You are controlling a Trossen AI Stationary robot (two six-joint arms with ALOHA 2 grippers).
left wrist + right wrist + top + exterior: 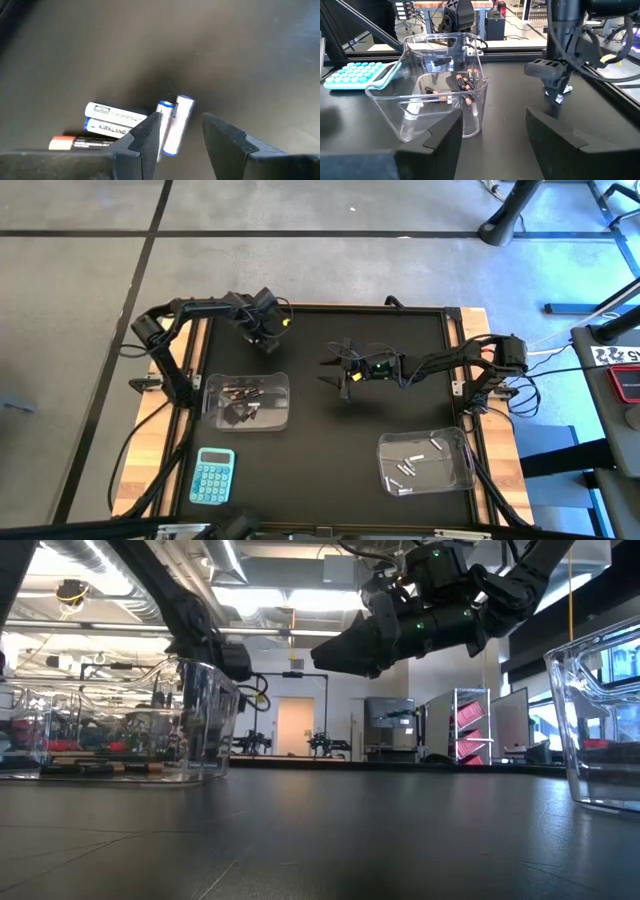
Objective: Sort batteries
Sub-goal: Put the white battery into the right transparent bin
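Two clear plastic tubs (246,401), one calculator (213,476)

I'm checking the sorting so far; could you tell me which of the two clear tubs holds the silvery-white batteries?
The tub near the right arm, at the table's front right corner; the other tub, beside the blue calculator, holds dark batteries.

A robotics lab or workshop: exposed ceiling ducts (110,565) and strip lights (228,562) overhead, metal racks (470,725) and cluttered workbenches (90,740) beyond the black counter (330,430), grey concrete floor (300,270) with taped lines, cabled equipment stands (610,330) alongside.
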